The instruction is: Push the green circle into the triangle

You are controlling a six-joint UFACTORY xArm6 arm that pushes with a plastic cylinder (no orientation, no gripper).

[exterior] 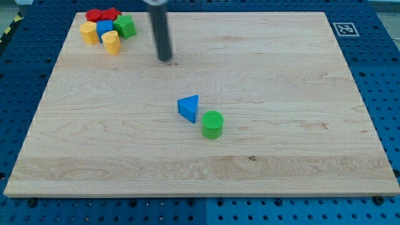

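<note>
The green circle is found near the centre of the board, just beside the blue triangle, at its lower right; contact between them cannot be confirmed. No claw is fitted: the arm ends in a dark rod, and my tip is seen on the board in the upper left of the frame, well apart from both. A cluster of red, yellow, blue and green blocks is noted in the upper left corner, left of the tip.
</note>
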